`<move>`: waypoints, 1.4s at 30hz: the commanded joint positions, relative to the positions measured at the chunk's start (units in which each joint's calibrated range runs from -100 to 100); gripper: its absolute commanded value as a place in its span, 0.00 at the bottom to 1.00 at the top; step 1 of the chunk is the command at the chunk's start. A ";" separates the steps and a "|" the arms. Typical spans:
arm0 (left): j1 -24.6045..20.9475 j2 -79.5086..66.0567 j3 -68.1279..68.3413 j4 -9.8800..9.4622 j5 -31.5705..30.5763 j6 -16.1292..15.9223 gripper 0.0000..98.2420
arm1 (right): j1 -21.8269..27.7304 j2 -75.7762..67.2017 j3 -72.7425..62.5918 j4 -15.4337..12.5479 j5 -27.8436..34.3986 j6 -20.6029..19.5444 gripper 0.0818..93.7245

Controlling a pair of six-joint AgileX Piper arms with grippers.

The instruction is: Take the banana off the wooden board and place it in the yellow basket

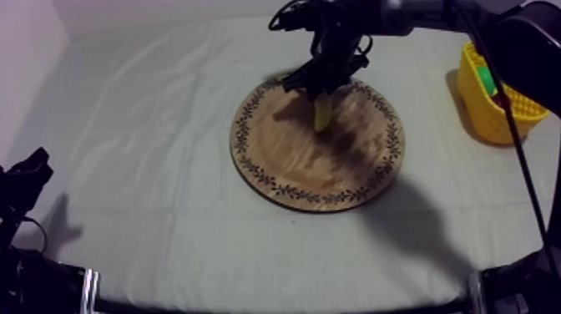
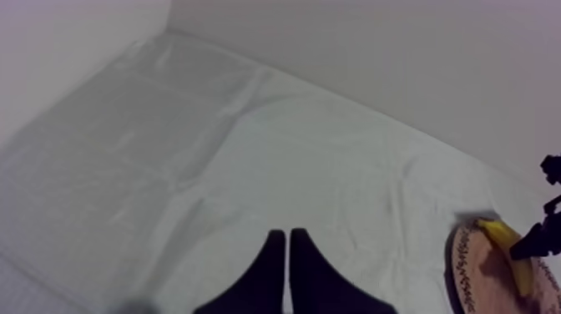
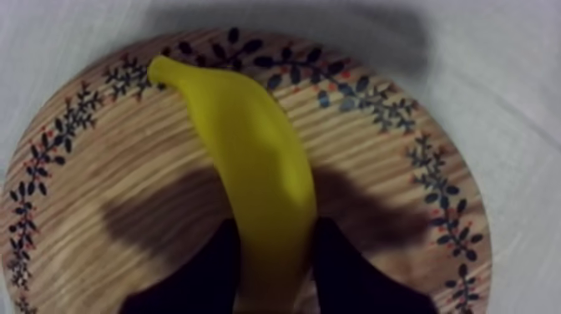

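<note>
My right pincer (image 3: 277,230) pinches the banana (image 3: 250,150) across its body; I judge it light, smooth, slippery. My left pincer (image 2: 288,276) rests pressed together.

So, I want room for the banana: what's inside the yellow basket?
Inside the yellow basket, a green thing and something red beside it show. The right arm crosses over part of the basket, so the rest of its inside is covered.

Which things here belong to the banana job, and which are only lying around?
Job: banana, wooden board, yellow basket, right gripper shut on the banana.
Idle: left gripper, shut over the cloth; green piece in the basket, kind unclear.
</note>
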 commanded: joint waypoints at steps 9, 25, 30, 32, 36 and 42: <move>0.01 0.03 0.04 0.02 0.00 0.00 0.00 | 1.06 -15.50 0.04 1.71 7.33 1.65 0.22; 0.01 0.03 0.04 0.02 0.00 0.00 0.00 | 11.59 -39.44 20.98 3.63 10.45 6.40 0.23; 0.01 0.03 0.04 0.02 0.00 0.00 0.00 | 17.20 -43.15 26.75 3.62 9.06 8.39 0.24; 0.01 0.03 0.04 0.02 0.00 0.00 0.00 | 19.70 -43.72 28.38 3.52 8.25 9.28 0.24; 0.01 0.03 0.04 0.02 0.00 0.00 0.00 | 24.66 -44.12 30.31 3.18 6.51 11.03 0.24; 0.01 0.03 0.04 0.02 0.00 0.00 0.00 | 30.82 -42.64 30.57 2.44 4.16 13.18 0.24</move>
